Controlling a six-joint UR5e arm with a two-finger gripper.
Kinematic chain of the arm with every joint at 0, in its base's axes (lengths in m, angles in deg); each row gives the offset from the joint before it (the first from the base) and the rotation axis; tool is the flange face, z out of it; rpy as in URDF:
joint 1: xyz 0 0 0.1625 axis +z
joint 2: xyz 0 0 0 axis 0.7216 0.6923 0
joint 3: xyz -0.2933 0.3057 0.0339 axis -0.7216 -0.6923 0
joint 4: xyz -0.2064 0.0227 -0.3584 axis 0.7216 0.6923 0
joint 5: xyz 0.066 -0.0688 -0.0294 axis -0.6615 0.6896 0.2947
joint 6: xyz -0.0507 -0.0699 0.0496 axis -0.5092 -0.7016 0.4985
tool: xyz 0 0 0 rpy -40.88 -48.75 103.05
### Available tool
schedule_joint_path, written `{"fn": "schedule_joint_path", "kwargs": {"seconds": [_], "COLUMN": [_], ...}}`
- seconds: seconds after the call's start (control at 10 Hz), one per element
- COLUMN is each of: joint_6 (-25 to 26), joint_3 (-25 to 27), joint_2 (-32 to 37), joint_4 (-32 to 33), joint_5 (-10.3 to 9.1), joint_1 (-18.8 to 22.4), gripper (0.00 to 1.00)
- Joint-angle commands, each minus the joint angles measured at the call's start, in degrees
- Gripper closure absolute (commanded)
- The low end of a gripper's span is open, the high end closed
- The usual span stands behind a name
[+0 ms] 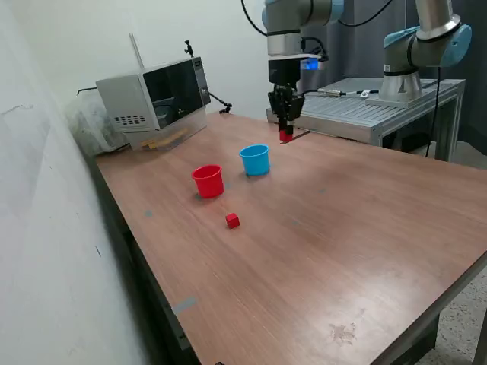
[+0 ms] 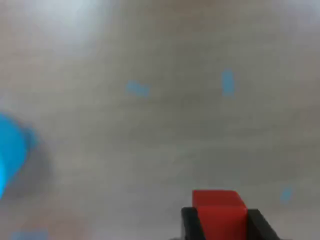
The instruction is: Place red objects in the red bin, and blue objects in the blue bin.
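Gripper (image 1: 285,135) pinching red cube (image 2: 219,212) btwn jaws, near blue cup (image 1: 256,160), above table (image 1: 365,228). Cube prob light, rigid, smooth; flat opposite faces = best hold. 2nd red cube (image 1: 233,220) loose nr red cup (image 1: 208,181).

The exterior view is bright and evenly lit, mostly sharp, with a pale sheen on the wooden table (image 1: 319,228) toward the exterior view's right, and only small soft shadows lie under the red cup (image 1: 208,181), the light-blue cup (image 1: 256,160) and the loose red cube (image 1: 233,220). The wrist view is strongly blurred and looks washed out: the table surface is a grey-brown haze with a white glare in one corner, and the blue spots and the cup edge (image 2: 10,150) have no clear border. Only the red cube (image 2: 220,212) between the dark fingers (image 2: 189,225) is somewhat sharper there
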State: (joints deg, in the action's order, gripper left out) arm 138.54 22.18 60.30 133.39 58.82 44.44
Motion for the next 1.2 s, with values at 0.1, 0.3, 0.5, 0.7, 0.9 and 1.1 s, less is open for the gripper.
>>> {"fn": "schedule_joint_path", "kwargs": {"seconds": [0.1,0.3,0.5,0.7,0.9,1.1], "joint_6": [-0.36,-0.45,-0.53,-0.53,-0.53,-0.53], "joint_3": [-10.51,-15.17,-18.52,-21.68,-22.92,-23.54], "joint_2": [-6.23,-10.63,-14.15,-17.4,-19.34,-20.58], "joint_4": [-0.37,-0.45,-0.37,-0.37,-0.37,-0.28], "joint_5": [0.18,1.75,2.29,2.38,3.16,3.26], "joint_1": [-7.63,-9.49,-10.37,-10.46,-10.55,-11.86], "gripper": [1.0,1.0,1.0,1.0,1.0,1.0]}}
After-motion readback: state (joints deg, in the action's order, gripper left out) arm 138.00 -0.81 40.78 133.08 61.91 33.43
